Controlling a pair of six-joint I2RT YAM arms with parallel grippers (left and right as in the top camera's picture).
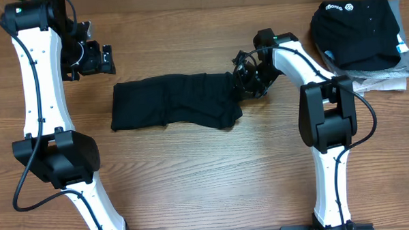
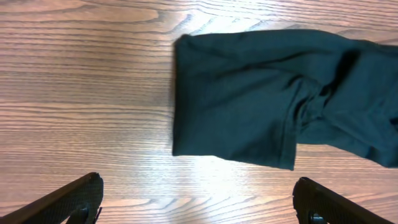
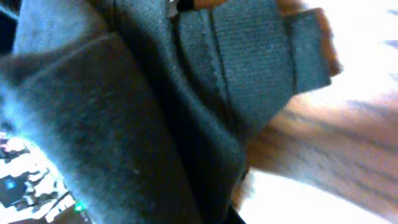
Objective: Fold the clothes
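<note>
Table (image 1: 193,190): smooth brown wood-grain surface.

T-shirt (image 1: 173,102): black, thin soft knit, lying at the centre of the overhead frame as a rumpled oblong band. Its long axis runs left to right. The left end is flat and square-edged, and the right end is bunched. The left wrist view shows creases and a stitched hem (image 2: 292,134).

Right gripper (image 1: 248,83): at the right end of the T-shirt, jaws pressed together and pinching the bunched fabric. Fine knit and a hem seam (image 3: 211,56) fill the right wrist view.

Left gripper (image 1: 97,58): upper left, well apart from the T-shirt. Its jaws are spread wide and hold nothing. Its black fingers (image 2: 68,202) sit in the lower corners of the left wrist view.

Upper right corner: a folded black garment (image 1: 358,28) with white logo print lies on grey and white pieces (image 1: 384,78).
</note>
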